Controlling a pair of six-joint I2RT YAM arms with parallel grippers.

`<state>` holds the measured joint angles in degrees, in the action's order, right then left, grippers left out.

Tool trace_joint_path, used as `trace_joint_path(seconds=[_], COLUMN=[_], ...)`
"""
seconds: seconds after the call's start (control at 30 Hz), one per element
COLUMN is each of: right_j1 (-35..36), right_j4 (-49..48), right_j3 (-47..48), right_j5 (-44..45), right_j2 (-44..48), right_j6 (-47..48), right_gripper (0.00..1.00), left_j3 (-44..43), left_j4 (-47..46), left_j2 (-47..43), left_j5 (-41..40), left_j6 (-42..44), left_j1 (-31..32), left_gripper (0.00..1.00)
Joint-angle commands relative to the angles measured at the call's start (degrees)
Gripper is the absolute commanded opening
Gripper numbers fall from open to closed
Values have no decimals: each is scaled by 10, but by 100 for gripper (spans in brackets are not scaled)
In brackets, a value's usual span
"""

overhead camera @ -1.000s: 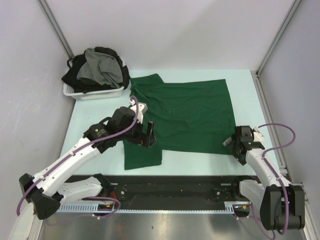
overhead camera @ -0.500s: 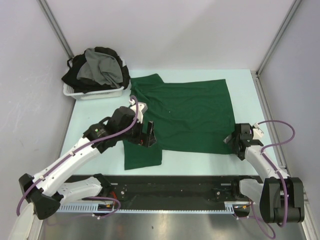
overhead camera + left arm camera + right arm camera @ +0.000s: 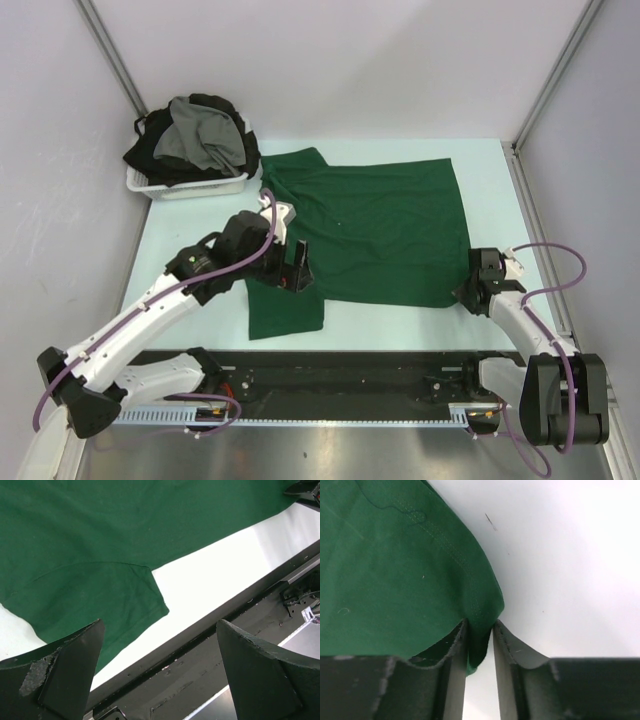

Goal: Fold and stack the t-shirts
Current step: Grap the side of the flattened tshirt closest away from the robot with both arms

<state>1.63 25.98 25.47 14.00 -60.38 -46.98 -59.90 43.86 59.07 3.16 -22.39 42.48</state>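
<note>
The dark green t-shirt (image 3: 380,225) is lying spread flat on the pale surface (image 3: 490,180), its far sleeve reaching toward the white basket (image 3: 190,187) in the far left corner. A grey t-shirt (image 3: 205,135) and black t-shirts (image 3: 150,150) are sitting heaped in that basket. The right pincer (image 3: 480,630) is pinching the green shirt's near right corner, its jaws narrow with the hemmed fabric caught between them. The left pincer (image 3: 160,625) is hanging above the shirt's near left sleeve, jaws standing wide and gripping nothing.
</note>
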Motion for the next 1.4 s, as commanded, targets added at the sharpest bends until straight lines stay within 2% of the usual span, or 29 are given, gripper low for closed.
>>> trace_joint_path(seconds=[0.0, 0.27, 0.37, 0.53, 0.83, 1.0, 1.13, 1.37], right_j1=[-1, -1, -1, 0, -1, -3, -6, -12], right_j4=[27, 77, 94, 86, 47, 35, 25, 10], right_j3=[7, 60, 78, 93, 133, 160, 169, 182], right_j5=[-4, 9, 9, 4, -25, -34, -43, -65], right_j2=[6, 2, -4, -25, -90, -116, -128, -153], right_j6=[-11, -7, -2, 2, 14, 31, 43, 63], right_gripper=[28, 3, 0, 0, 0, 0, 0, 0], left_j3=[-24, -15, -19, -8, -22, -1, 14, 96], left_j4=[-11, -17, -16, 3, 110, 136, 163, 197], left_j2=[5, 10, 14, 19, 99, 114, 105, 68], left_j5=[-10, -31, -36, -57, -132, -124, -134, -95], left_j6=[11, 12, 13, -9, -86, -144, -153, -208], left_j1=[5, 5, 5, 5, 5, 5, 5, 5], left_gripper=[100, 99, 100, 99, 100, 99, 99, 99])
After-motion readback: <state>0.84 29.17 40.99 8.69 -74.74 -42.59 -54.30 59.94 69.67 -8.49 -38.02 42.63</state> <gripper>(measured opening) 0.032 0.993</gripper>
